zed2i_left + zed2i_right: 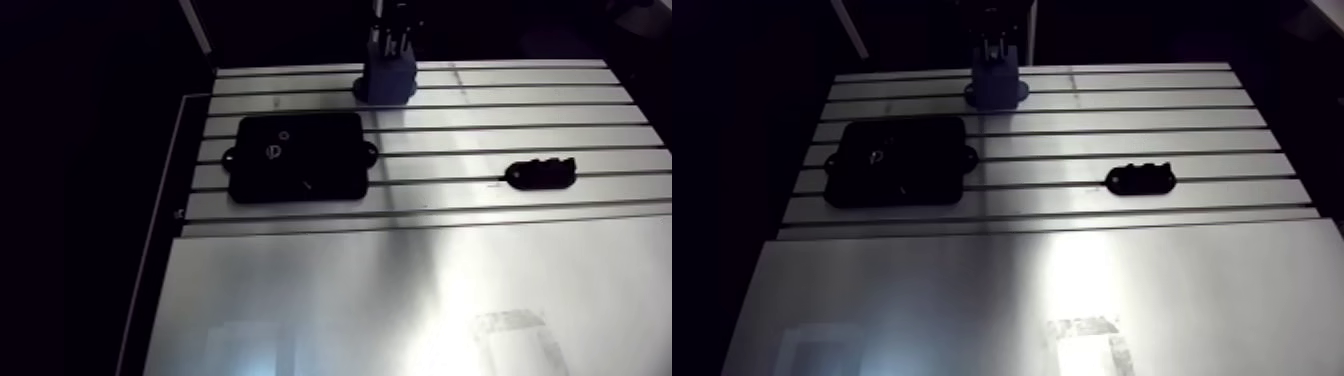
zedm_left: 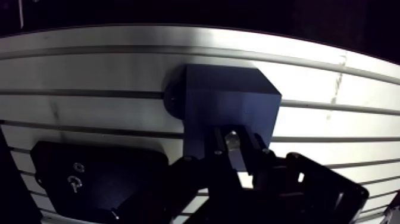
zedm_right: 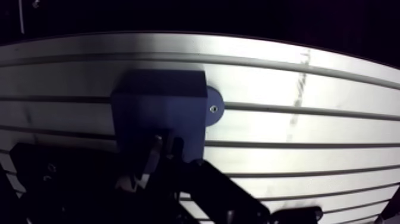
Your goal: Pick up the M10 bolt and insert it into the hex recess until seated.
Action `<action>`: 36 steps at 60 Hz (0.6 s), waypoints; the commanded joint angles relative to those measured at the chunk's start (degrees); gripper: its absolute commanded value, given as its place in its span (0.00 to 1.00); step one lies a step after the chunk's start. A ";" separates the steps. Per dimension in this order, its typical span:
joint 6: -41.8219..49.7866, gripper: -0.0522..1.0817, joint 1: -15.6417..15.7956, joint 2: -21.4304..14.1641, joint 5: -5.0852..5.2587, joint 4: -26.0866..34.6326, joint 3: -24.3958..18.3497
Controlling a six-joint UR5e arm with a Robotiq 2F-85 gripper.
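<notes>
Arm view, from the left: a flat black plate (image 1: 297, 155) with rounded corners and small side tabs lies across the grooves of the ribbed, shiny metal table (image 1: 400, 290). Farther back, near the table's far edge, stands a matte blue block (image 1: 390, 78), square-edged, with a round foot tab. My hand (image 2: 236, 146) comes down onto its top. To the right, well apart, lies a small black bumpy piece (image 1: 542, 174). In the wrist view my fingers (image 2: 259, 149) are narrow, gripping the bolt (image 2: 230, 138), a small bright metal bit, right at the block's top face. They hide any opening there.
</notes>
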 commanded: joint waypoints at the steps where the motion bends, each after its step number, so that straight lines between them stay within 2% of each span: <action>1: -0.89 0.69 -0.01 -0.01 -0.04 0.13 -0.03; 36: -5.14 0.69 -0.01 -0.01 -0.04 0.55 -0.37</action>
